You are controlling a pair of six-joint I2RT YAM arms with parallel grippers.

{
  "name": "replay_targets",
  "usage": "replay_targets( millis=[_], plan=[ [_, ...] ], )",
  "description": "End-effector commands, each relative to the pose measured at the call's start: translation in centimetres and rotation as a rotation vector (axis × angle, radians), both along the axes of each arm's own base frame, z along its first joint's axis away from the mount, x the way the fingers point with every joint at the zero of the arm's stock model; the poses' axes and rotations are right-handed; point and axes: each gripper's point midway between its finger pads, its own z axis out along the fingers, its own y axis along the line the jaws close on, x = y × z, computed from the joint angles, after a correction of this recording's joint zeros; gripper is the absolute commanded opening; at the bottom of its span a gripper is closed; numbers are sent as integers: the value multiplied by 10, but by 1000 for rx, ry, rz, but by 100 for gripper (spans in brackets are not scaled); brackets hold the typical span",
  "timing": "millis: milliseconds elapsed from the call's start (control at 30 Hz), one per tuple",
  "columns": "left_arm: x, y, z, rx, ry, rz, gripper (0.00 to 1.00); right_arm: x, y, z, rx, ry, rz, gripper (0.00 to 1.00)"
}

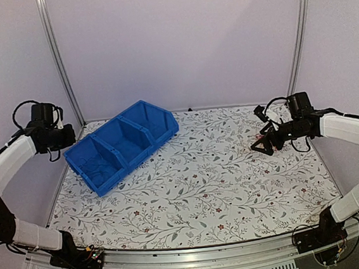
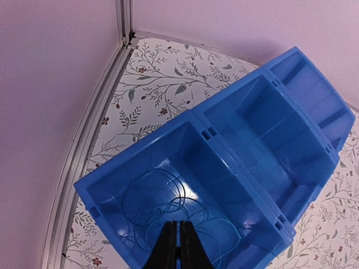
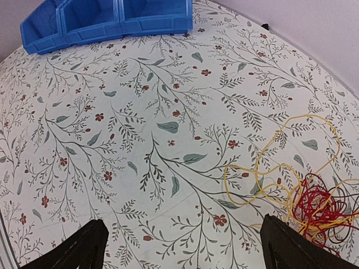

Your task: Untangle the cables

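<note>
A thin blue cable (image 2: 160, 193) lies in loose loops in the end compartment of the blue bin (image 2: 140, 143). My left gripper (image 2: 179, 225) hangs just above that compartment with its jaws shut and nothing seen between them. A yellow cable (image 3: 279, 168) sprawls in wide loops on the table, tangled with a tight red cable bundle (image 3: 321, 210). My right gripper (image 3: 182, 221) is wide open above the table, and the two cables lie by its right finger (image 3: 291, 246). In the top view the left gripper (image 1: 64, 137) is over the bin's left end and the right gripper (image 1: 266, 142) is at the right.
The blue bin (image 1: 140, 108) has three compartments and lies diagonally at the back left; its other two compartments look empty. It also shows far off in the right wrist view (image 3: 112, 22). The floral tablecloth (image 1: 203, 183) covers the table, with walls and metal posts around it.
</note>
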Motion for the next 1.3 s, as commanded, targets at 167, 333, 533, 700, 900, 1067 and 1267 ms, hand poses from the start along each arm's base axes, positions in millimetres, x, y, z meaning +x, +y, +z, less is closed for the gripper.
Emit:
replay_targets(
  millis=[167,333,533,700,900,1067,1267],
  plan=[
    [11,-22,-68,-90,132,-52,0,-2,-2,18,75,-81,-29,99],
    [10,-23,-66,-97,161,-52,29,10,-11,35,84,-99,-73,99],
    [10,-24,7,-55,-19,-65,46,48,-65,68,81,-134,-258,99],
    [7,-65,51,-33,-132,-207,48,79,-131,61,54,-63,-452,91],
    [-12,-157,69,-37,-226,-488,47,95,-162,15,-22,86,-540,76],
    [-37,-218,64,-78,-250,-652,46,96,-157,-13,-6,180,-513,65],
    [-64,-274,40,-95,-196,-813,45,124,-148,-8,-17,119,-470,67]
  ],
)
